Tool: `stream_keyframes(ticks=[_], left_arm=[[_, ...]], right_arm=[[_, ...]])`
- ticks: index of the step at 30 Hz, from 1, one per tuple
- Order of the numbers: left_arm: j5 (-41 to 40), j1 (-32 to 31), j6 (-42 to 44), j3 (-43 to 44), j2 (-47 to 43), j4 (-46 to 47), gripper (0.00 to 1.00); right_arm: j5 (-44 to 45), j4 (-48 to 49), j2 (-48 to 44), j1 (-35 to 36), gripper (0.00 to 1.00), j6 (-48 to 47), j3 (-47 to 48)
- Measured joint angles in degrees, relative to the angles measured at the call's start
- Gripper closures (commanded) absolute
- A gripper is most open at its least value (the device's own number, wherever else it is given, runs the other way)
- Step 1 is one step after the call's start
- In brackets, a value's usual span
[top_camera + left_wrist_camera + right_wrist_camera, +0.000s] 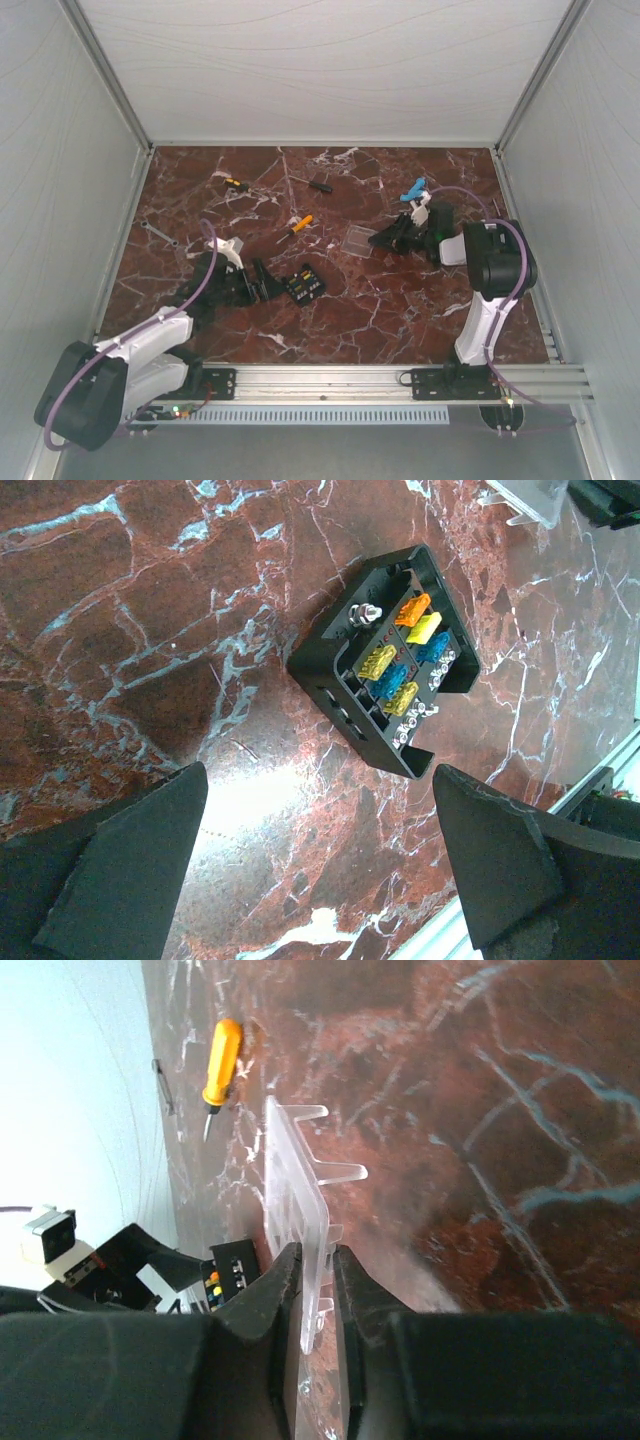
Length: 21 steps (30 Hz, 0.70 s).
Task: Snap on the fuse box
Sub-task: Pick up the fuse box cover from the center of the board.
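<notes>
The fuse box (pixel 305 283) is a small black square box with yellow, orange and blue fuses, lying open on the marble table. In the left wrist view the fuse box (pixel 385 660) sits just ahead of my left gripper (pixel 318 780), which is open and empty, its fingers apart from the box. My left gripper (pixel 262 280) is just left of the box. My right gripper (pixel 383 238) is shut on the clear square lid (pixel 357 241). In the right wrist view the lid (pixel 295 1190) stands on edge between the fingers of my right gripper (pixel 312 1260), with the fuse box (pixel 232 1270) beyond.
An orange-handled screwdriver (pixel 300 224) lies between the arms, also seen in the right wrist view (pixel 222 1055). Two small dark tools (pixel 236 184) (pixel 320 185) lie farther back. A metal wrench (pixel 160 235) lies at the left. A blue clip (pixel 413 190) sits behind the right arm. Walls enclose the table.
</notes>
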Motion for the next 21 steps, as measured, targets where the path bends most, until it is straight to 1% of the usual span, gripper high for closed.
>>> stream_keyframes(ticks=[2, 5, 9, 17, 21], left_arm=[[0.0, 0.0, 0.0, 0.0, 0.2, 0.1, 0.06], [0.3, 0.0, -0.4, 0.0, 0.5, 0.5, 0.07], [1.1, 0.0, -1.8, 0.0, 2.2, 2.6, 0.12], [3.8, 0.2, -6.1, 0.2, 9.7, 9.0, 0.29], [5.3, 0.3, -7.4, 2.6, 15.2, 11.5, 0.38]], right_arm=[[-1.3, 0.9, 0.0, 0.2, 1.0, 0.4, 0.6], [-2.6, 1.8, -0.1, 0.7, 1.0, 0.1, 1.7], [-3.9, 1.1, -1.0, 2.0, 1.0, -0.8, 2.0], [-8.2, -3.8, -9.5, 4.9, 1.0, -3.2, 2.0], [-9.7, -5.6, -13.7, 6.1, 1.0, -3.8, 1.9]])
